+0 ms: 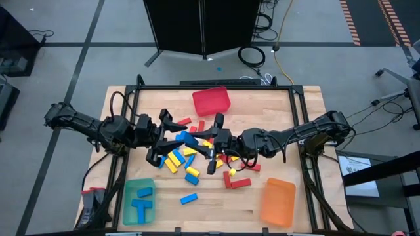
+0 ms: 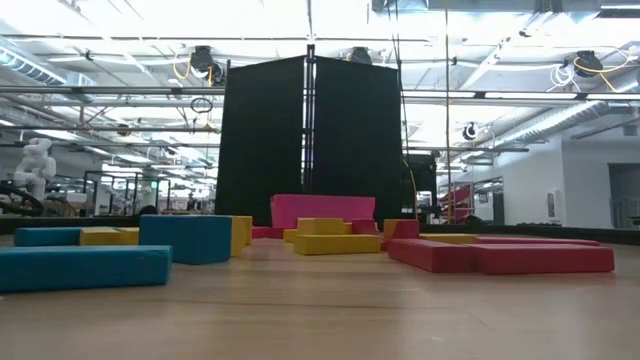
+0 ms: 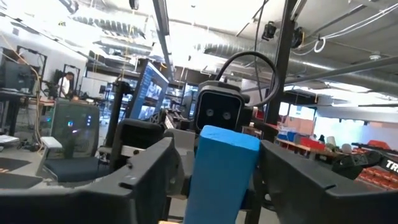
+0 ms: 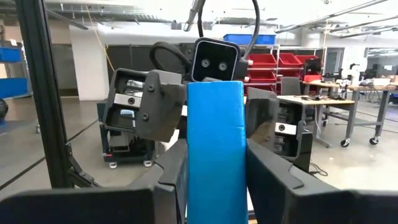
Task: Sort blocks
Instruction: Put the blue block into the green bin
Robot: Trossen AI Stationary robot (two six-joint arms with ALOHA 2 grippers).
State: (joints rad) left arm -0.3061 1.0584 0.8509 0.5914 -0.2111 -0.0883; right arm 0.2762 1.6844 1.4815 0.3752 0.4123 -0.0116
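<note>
A wooden table (image 1: pixel 262 105) is seen from above, with two dark arms meeting at the centre of the frame over a scattered pile of small red, yellow and blue blocks (image 1: pixel 187 157).

One upright blue block (image 4: pixel 214 149) is shown in both wrist views, standing between the fingers of each gripper. The right gripper (image 1: pixel 213 149) is clamped on it. The left gripper (image 1: pixel 169 136) faces it from the left with its fingers around the same block, apart rather than pressed flat, so a handover appears to be under way.

A green bin (image 1: pixel 128 196) at lower left holds a few blue blocks. A red bin (image 1: pixel 211 100) at upper centre and an orange bin (image 1: pixel 278 202) at lower right appear empty. Sorting is judged barely begun: most blocks remain loose mid-table.
</note>
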